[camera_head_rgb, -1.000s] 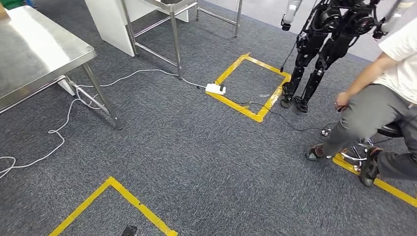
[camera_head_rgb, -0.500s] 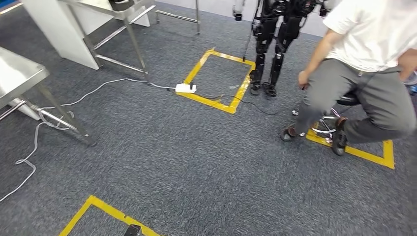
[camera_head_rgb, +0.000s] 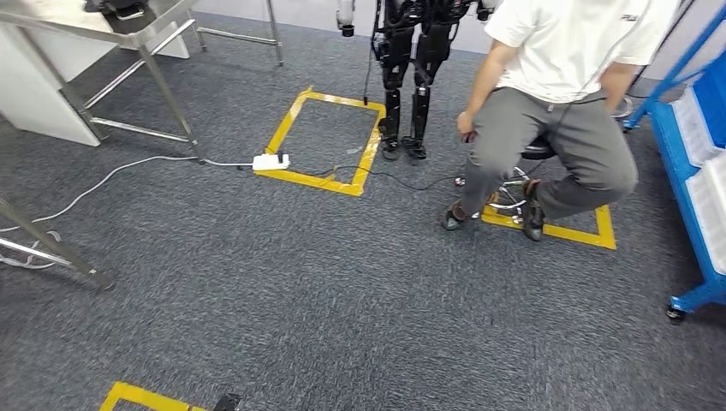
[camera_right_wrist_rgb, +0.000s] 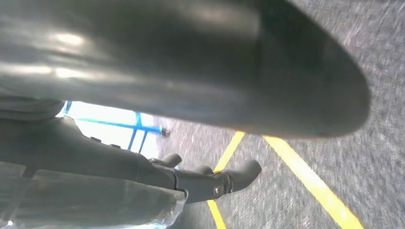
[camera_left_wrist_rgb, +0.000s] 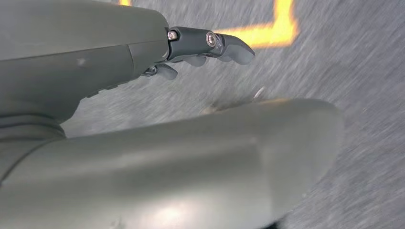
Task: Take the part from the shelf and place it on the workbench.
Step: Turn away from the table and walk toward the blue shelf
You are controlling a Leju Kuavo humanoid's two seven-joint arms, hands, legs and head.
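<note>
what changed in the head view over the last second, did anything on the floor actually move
The whole picture slid left, so the camera turned to the right; the floor things did not move. A blue wheeled shelf cart has come into view, and the steel workbench has mostly slipped out. The seated person in a white shirt, the white power strip, the yellow tape square and the standing black humanoid robot keep their places relative to each other.

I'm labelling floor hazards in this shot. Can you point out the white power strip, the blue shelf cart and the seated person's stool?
white power strip [camera_head_rgb: 270,161]: head view, middle of its white body.
blue shelf cart [camera_head_rgb: 690,214]: head view, blue frame edge.
stool [camera_head_rgb: 538,151]: head view, dark seat rim.
</note>
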